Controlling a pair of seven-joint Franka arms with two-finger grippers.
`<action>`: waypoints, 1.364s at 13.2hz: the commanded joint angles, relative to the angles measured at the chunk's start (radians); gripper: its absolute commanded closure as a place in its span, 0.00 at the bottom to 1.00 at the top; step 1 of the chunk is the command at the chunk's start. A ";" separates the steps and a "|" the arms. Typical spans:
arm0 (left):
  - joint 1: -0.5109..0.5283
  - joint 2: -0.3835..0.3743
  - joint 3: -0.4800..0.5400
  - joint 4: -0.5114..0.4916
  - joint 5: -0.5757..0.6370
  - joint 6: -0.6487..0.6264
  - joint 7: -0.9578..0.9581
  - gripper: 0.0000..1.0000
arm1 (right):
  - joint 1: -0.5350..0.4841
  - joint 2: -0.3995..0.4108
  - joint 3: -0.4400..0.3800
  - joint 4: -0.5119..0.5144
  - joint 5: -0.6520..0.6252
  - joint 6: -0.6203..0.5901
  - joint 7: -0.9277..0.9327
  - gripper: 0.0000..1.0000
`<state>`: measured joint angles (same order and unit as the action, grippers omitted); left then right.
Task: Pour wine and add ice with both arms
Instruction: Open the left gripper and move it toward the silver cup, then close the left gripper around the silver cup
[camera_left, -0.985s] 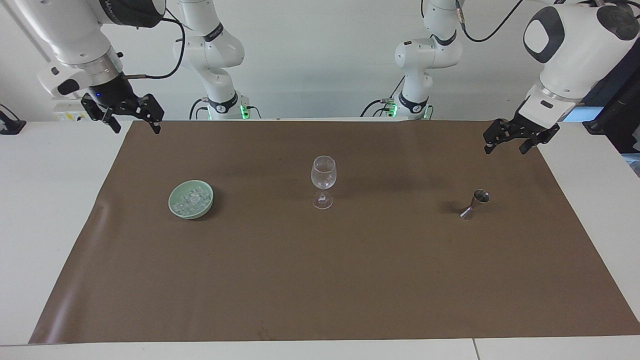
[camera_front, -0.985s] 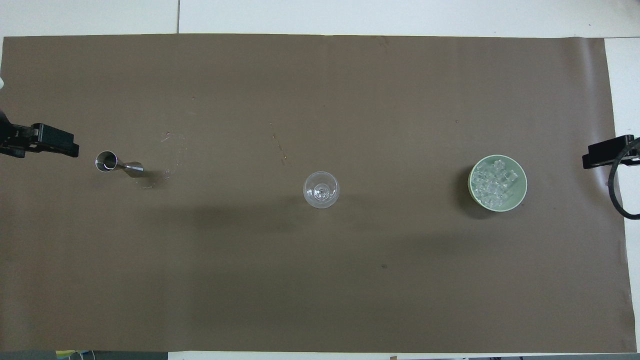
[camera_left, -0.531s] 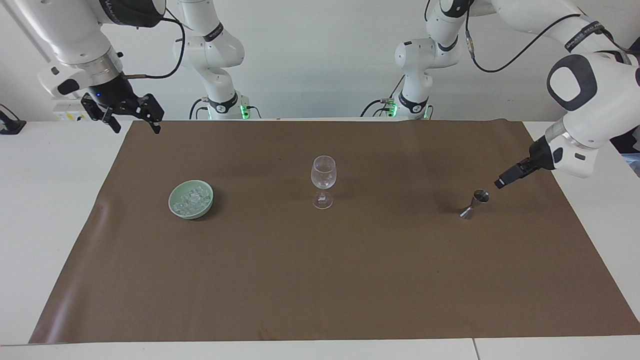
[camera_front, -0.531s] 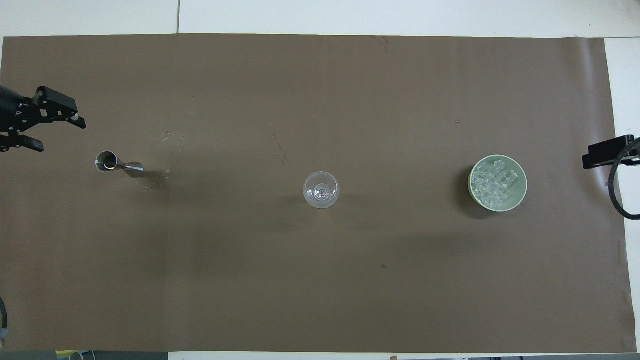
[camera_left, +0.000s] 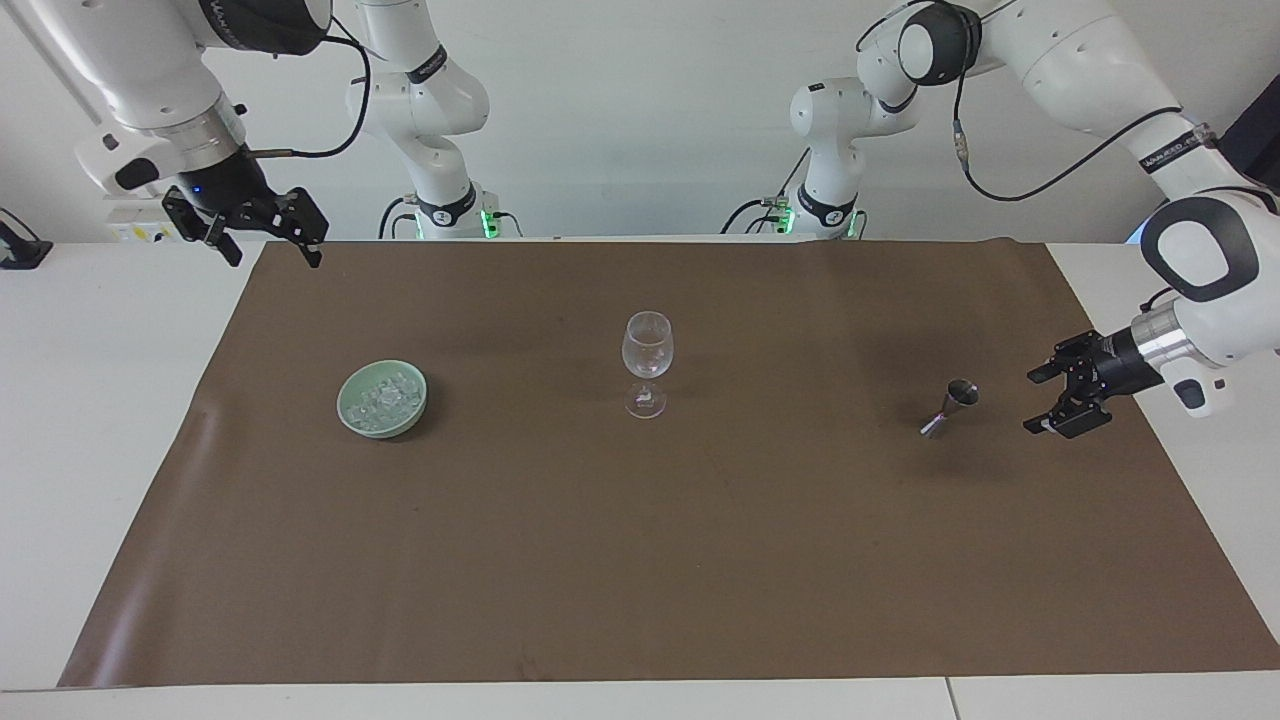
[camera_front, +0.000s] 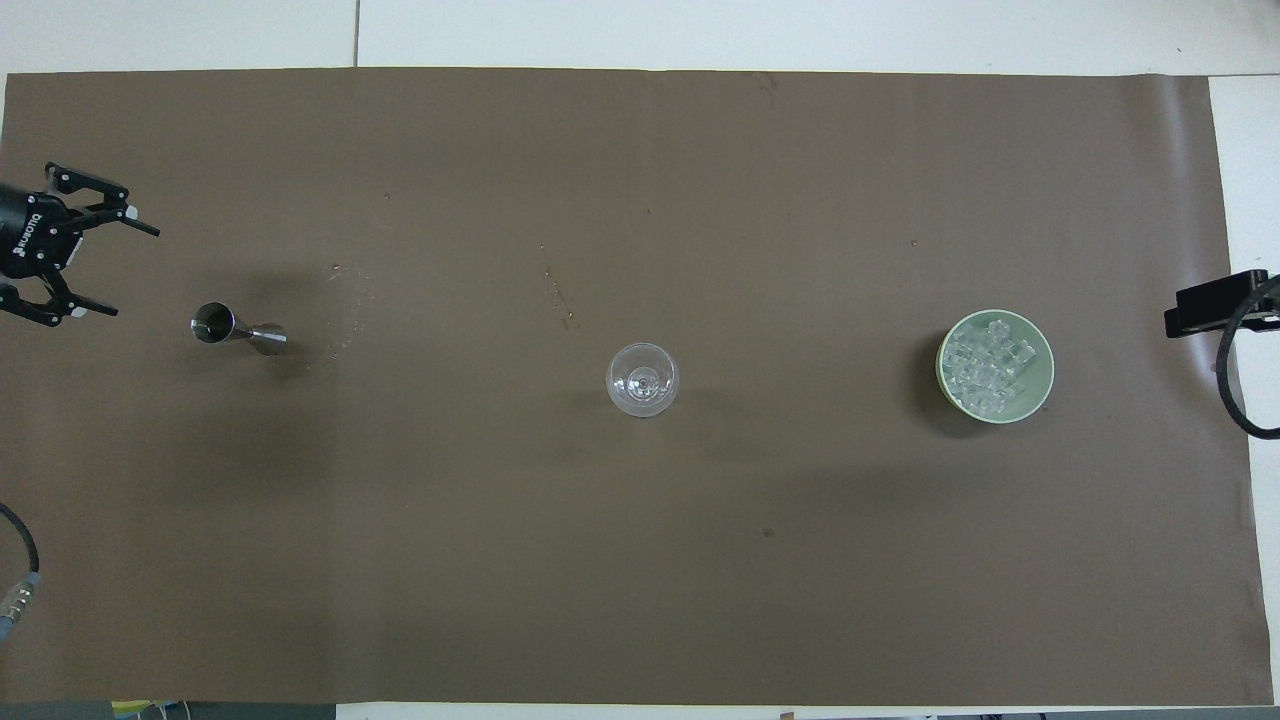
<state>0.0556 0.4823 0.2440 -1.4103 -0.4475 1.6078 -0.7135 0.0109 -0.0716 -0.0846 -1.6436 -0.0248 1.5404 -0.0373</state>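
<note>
Nothing was yet done: the wine glass (camera_left: 647, 362) stood empty at mat centre, the ice (camera_left: 383, 397) lay in its bowl (camera_left: 352, 418) at its nine o'clock in the facing view, the left gripper (camera_left: 1045, 400) gaped beside the jigger (camera_left: 950, 407) at three o'clock, and the right gripper (camera_left: 272, 243) waited spread and empty.

matt brown paper sheet (camera_left: 640, 560), clear glossy wine glass (camera_left: 647, 362), shiny metal jigger (camera_left: 950, 407)

A white table (camera_left: 90, 420) carries a brown mat (camera_left: 640, 560) bearing a green bowl (camera_left: 381, 400), wine glass (camera_left: 647, 364) and jigger (camera_left: 950, 407)
</note>
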 joint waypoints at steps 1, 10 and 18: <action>0.076 0.059 0.015 -0.016 -0.144 0.029 -0.064 0.00 | -0.006 -0.013 0.002 -0.013 0.009 0.004 -0.013 0.00; 0.107 -0.180 0.008 -0.582 -0.393 0.210 -0.107 0.00 | -0.006 -0.013 0.002 -0.013 0.009 0.004 -0.013 0.00; 0.090 -0.215 0.005 -0.745 -0.683 0.363 -0.107 0.00 | -0.006 -0.013 0.002 -0.013 0.009 0.004 -0.013 0.00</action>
<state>0.1613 0.2943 0.2457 -2.1074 -1.0569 1.9167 -0.8109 0.0109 -0.0716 -0.0846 -1.6436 -0.0248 1.5404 -0.0373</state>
